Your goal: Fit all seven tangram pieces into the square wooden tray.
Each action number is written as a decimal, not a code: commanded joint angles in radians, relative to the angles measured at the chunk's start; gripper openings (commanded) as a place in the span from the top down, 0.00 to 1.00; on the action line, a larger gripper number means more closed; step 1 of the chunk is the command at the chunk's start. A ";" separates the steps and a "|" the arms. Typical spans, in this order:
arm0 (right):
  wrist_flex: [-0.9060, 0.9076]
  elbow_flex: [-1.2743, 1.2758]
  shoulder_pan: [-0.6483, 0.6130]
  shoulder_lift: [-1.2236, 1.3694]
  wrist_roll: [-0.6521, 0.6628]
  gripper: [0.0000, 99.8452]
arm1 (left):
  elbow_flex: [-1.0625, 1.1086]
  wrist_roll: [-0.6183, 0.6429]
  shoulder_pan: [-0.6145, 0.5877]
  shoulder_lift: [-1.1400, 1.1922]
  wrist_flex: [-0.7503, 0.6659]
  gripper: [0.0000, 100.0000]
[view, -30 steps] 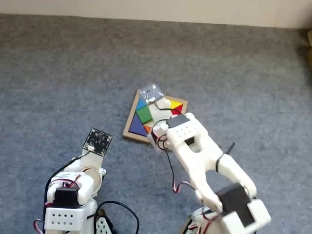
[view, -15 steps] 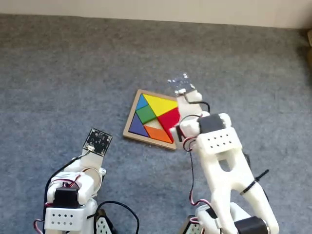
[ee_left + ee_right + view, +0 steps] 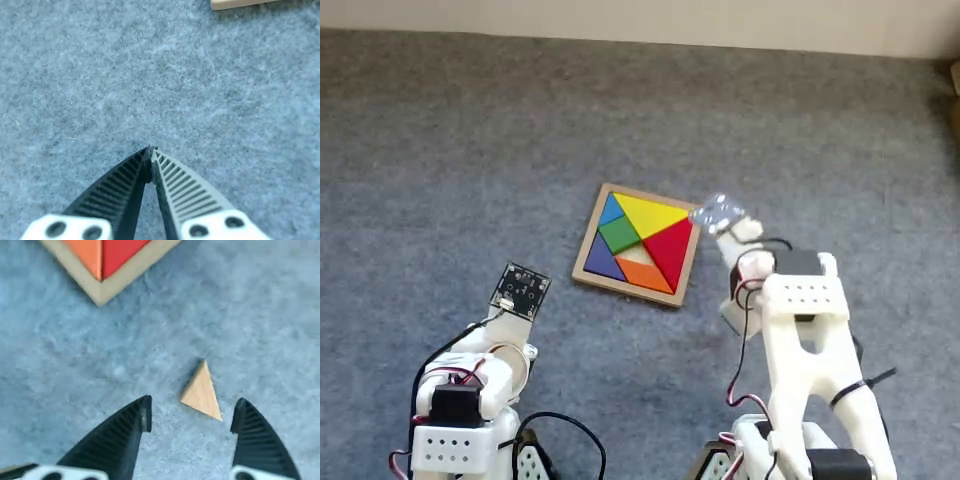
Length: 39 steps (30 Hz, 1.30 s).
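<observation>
Right gripper [image 3: 193, 410] has swung right, off the tray [image 3: 588, 240], and hangs wide open over the triangle [image 3: 202, 392] (seemingly the last piece); next, descend and pinch. Left gripper [image 3: 151, 152] rests closed.

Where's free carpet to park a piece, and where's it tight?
Free: carpet left of the tray, and the strip between tray and far wall. Tight: right of the tray, where the right gripper hangs open over a loose wooden triangle. The left gripper is shut over bare carpet near the arms' bases.
</observation>
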 commanded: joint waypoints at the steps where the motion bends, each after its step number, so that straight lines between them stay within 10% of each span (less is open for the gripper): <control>1: -0.136 0.071 0.021 -0.039 0.072 0.74 | 0.019 -0.011 -0.008 -0.050 0.005 0.99; 39: -0.182 -0.170 0.131 0.510 0.124 0.86 | 0.019 -0.011 -0.008 -0.050 0.005 0.99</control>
